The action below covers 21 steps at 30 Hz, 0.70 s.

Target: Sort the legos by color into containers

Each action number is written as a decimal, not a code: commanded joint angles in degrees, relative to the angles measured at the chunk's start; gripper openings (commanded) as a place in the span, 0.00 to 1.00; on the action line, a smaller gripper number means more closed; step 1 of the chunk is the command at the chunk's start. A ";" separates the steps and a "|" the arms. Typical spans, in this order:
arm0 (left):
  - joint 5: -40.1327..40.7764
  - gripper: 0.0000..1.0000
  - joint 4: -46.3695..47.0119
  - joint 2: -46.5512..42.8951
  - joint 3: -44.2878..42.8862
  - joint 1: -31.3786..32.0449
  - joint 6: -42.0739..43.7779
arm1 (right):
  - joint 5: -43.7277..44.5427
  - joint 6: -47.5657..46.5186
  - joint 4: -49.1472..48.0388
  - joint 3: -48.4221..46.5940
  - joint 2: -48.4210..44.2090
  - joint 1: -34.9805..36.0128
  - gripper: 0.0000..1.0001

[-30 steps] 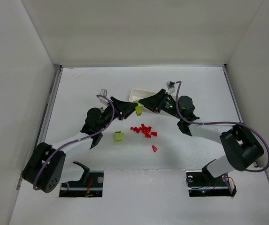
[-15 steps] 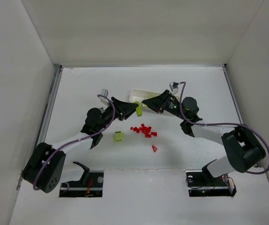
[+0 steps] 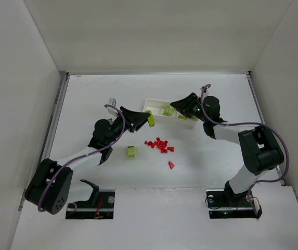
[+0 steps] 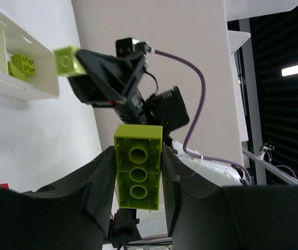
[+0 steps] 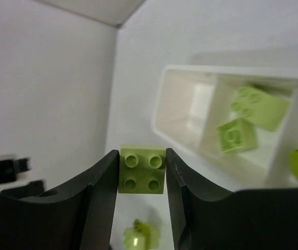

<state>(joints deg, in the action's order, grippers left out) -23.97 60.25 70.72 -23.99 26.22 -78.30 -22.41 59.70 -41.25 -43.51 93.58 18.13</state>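
The left gripper (image 3: 148, 119) pinches a long yellow-green brick (image 4: 138, 166) just left of the white tray (image 3: 154, 102). Nearer, on the table, lie a loose yellow-green brick (image 3: 132, 151) and a red cluster (image 3: 159, 145) — with a single red brick (image 3: 171, 165) set apart from it. The right gripper (image 5: 142, 158) clamps a square yellow-green brick (image 5: 142, 174) over the tray — two yellow-green bricks (image 5: 256, 107) share one compartment.

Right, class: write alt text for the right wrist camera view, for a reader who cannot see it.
The right claw grips a small square yellow-green plastic brick, four studs facing the camera, between its two black fingers. Beyond it lies a white plastic divided tray, slightly blurred, with two more yellow-green bricks in one compartment.
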 commanded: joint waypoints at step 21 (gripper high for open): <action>3.57 0.20 0.14 6.18 -7.82 4.93 7.63 | 20.29 -17.07 18.32 -4.77 -8.55 2.22 0.60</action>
<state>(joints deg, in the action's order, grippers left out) -21.67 58.78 76.23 -27.16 29.71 -74.22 -6.35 43.68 -20.86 -52.03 93.60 21.02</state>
